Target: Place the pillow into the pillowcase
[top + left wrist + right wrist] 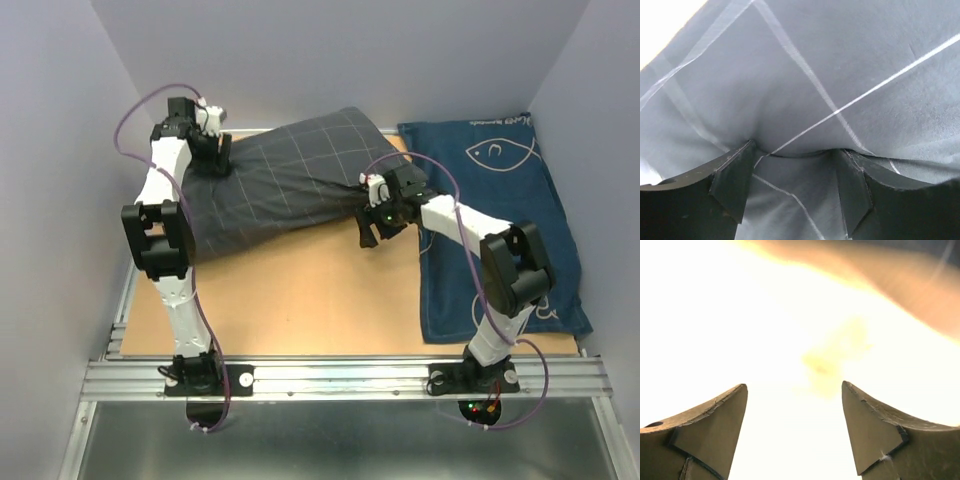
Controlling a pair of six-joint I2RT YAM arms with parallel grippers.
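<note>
So the grey windowpane pillowcase (280, 180) is lying stuffed and plump across the far half of the table (320, 310). Its long axis is running diagonally from the left side up toward the far middle-right. I'm not seeing any white of the pillow anywhere, so my guess is it's sitting fully inside the case already.

The left gripper (218, 158) is sitting at the far-left end of the case. In its wrist view the jaws are standing wide, and the fingertips (732, 180) are pressing into the fabric (840, 60) and denting it rather than pinching a fold.

The right gripper (372, 228) is hanging at the opposite end, right beside the bunched corner. It's spread wide too, with nothing between its fingers (715, 425) — that wrist view is mostly blown out by glare, so no detail there.

The navy fish-print cloth (500, 200) is lying along the right edge, just beside that end.

What matters next: each arm is owning one end of the long axis. I'm reading the right end as the open mouth, but I can't tell for sure — if so, the right arm is nearer for tidying it.
</note>
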